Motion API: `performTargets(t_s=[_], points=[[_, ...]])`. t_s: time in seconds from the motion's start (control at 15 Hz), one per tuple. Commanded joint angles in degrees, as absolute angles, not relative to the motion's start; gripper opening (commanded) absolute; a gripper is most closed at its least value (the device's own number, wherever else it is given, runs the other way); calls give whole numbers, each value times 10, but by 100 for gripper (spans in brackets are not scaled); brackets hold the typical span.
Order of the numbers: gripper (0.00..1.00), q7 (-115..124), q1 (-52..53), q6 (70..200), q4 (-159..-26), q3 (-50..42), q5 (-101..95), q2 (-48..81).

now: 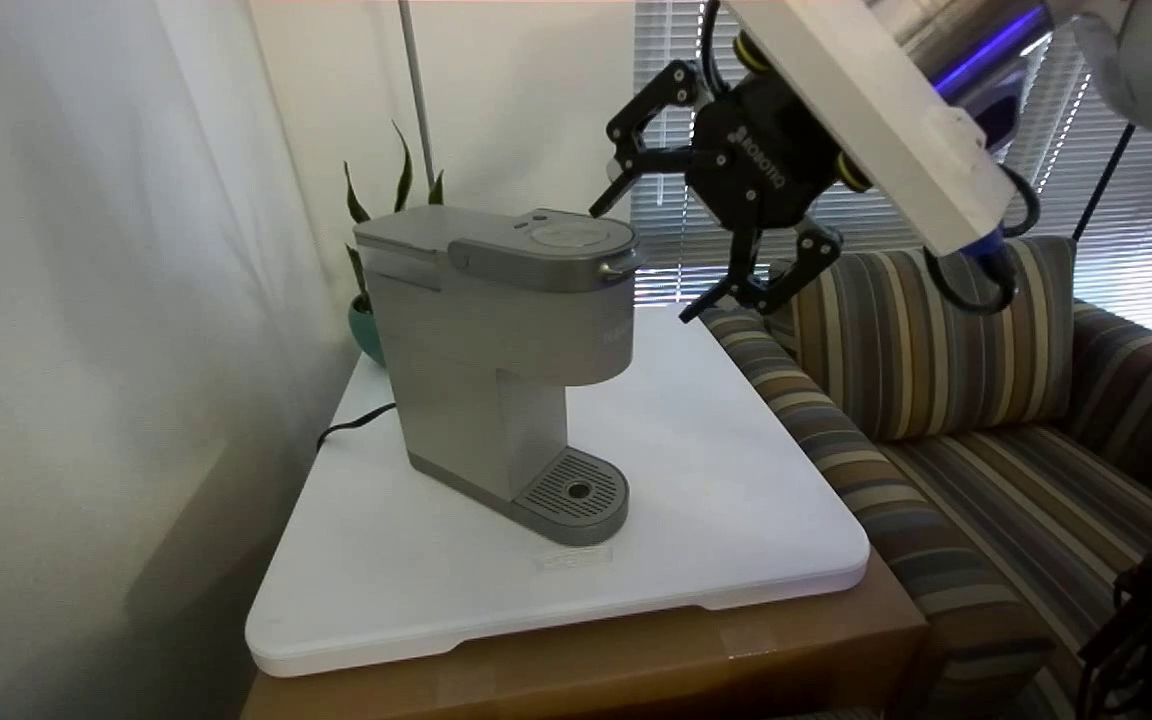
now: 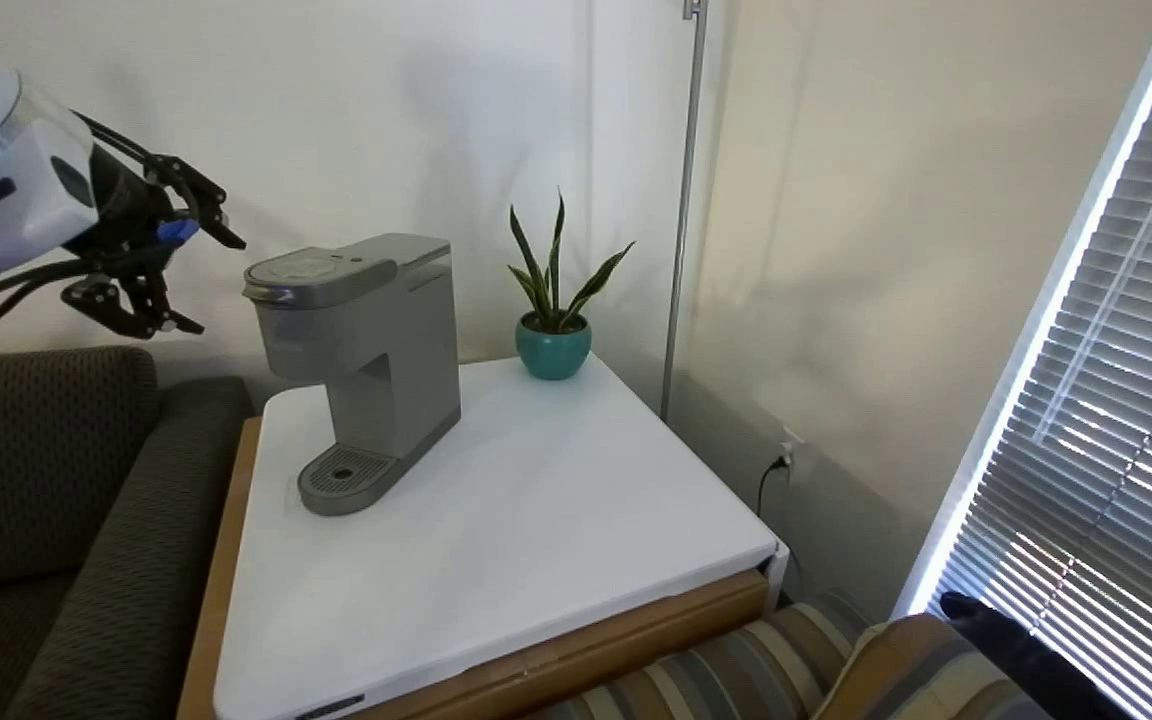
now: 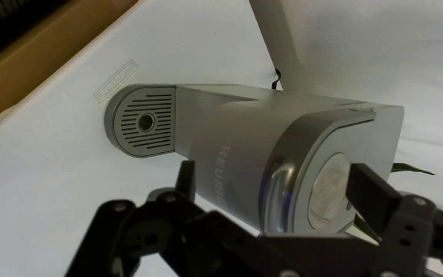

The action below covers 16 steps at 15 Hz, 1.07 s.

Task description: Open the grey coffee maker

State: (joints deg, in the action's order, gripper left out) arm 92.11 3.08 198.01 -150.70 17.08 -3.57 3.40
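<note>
The grey coffee maker [image 1: 476,350] stands upright on the white table, and it also shows in an exterior view [image 2: 401,330] and in the wrist view [image 3: 240,127]. Its top lid [image 1: 526,255] is closed. A shiny handle [image 1: 620,265] sits at the lid's front edge, and it shows in the wrist view [image 3: 281,192]. Its round drip-tray base [image 1: 576,490] is bare. My gripper [image 1: 640,265] is wide open and empty just in front of the handle, tilted downward. One finger is higher than the lid top, the other lower than the handle. In an exterior view a small gap separates the gripper [image 2: 220,288] from the machine.
The white table [image 1: 726,480] rests on a brown box [image 1: 636,660]. A teal potted plant [image 2: 553,350] stands behind the machine. A black cord [image 1: 361,420] runs off the table. A striped armchair [image 1: 936,400] is beside the table. A wall and a metal pole [image 2: 686,220] stand behind.
</note>
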Motion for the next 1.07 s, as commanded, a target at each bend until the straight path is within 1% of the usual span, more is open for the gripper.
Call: performTargets(t_s=[0.0, 0.13, 0.27, 0.33, 0.4, 0.67, 0.73, 0.87, 0.93, 1.0], points=[[81, 926, 19, 1980, -1509, 164, -46, 44], [69, 923, 15, 1980, -1515, 158, -42, 37], [67, 921, 13, 1980, -1518, 152, -40, 33], [48, 920, 13, 1980, -1519, 148, -39, 32], [51, 920, 13, 1980, -1519, 146, -39, 32], [41, 932, 13, 1980, -1515, 146, -46, 31], [44, 935, 14, 1980, -1514, 149, -47, 29], [44, 928, 19, 1980, -1515, 148, -36, 24], [42, 926, 20, 1980, -1515, 148, -34, 23], [34, 928, 20, 1980, -1515, 148, -35, 24]])
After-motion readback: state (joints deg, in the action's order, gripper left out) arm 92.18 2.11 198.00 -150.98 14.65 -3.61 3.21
